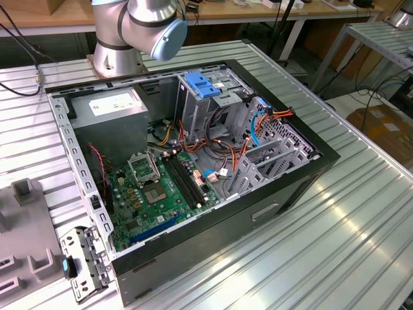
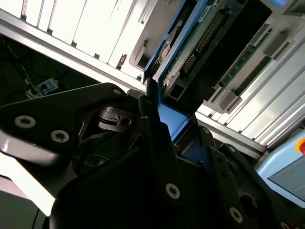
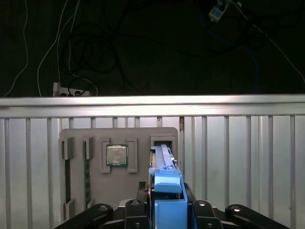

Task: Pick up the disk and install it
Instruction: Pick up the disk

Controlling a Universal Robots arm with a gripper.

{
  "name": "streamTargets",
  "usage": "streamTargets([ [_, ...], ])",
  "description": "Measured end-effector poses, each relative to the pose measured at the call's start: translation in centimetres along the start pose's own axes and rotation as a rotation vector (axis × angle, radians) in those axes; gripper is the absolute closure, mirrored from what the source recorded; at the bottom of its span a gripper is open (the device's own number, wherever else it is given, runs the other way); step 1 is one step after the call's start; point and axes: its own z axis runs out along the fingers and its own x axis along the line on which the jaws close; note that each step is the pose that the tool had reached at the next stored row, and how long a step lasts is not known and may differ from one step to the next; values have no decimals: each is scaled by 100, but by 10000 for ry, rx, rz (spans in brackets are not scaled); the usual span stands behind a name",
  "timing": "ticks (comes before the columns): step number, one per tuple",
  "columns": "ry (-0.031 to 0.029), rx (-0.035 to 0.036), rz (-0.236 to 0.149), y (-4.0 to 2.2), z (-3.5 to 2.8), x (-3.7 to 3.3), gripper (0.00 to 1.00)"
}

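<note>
We see the disk (image 3: 167, 188) edge-on in the first wrist view, standing between the two black fingers (image 3: 136, 210) of the gripper (image 3: 167, 212). The jaws are closed narrow on it, one finger against each flat side, with its blue rail facing the camera. The disk reaches out from the jaws over the grey tray (image 3: 124, 191), and its far end lies over the tray's slot just beside the chip (image 3: 116, 155). We cannot tell whether that end touches the tray or hangs above it. Two memory sticks (image 3: 87, 176) lie in the tray on the other side of the chip from the disk. The tray rests on the ribbed metal table (image 3: 238, 167).

In the second wrist view the disk (image 2: 195, 47) shows its green circuit board and a blue rail. It runs out from the gripper (image 2: 174, 121), with a thin black finger (image 2: 150, 114) pressed along the rail.

In the exterior view the tray (image 1: 19, 258) sits at the exterior view's left, and the open case (image 1: 258, 213) lies just to the tray's right on the table. Inside the case, the board (image 1: 161, 187) is the part nearest the tray. The grey box (image 1: 110, 123) with a white sticker is farther from the tray, and the blue bracket (image 1: 203, 84) is farther still. The arm (image 1: 139, 26) stands behind the case, well apart from the tray.
</note>
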Motion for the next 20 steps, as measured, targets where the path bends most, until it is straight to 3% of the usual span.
streamTargets([
  [5, 1, 1, 0, 0, -1, 0, 63],
  [10, -92, 17, -10, 1, -11, 0, 63],
  [13, -91, 19, -11, 0, -56, 1, 63],
  [16, -92, 25, -10, 1, -149, 4, 63],
  [20, -92, 31, -10, 1, -228, 6, 63],
])
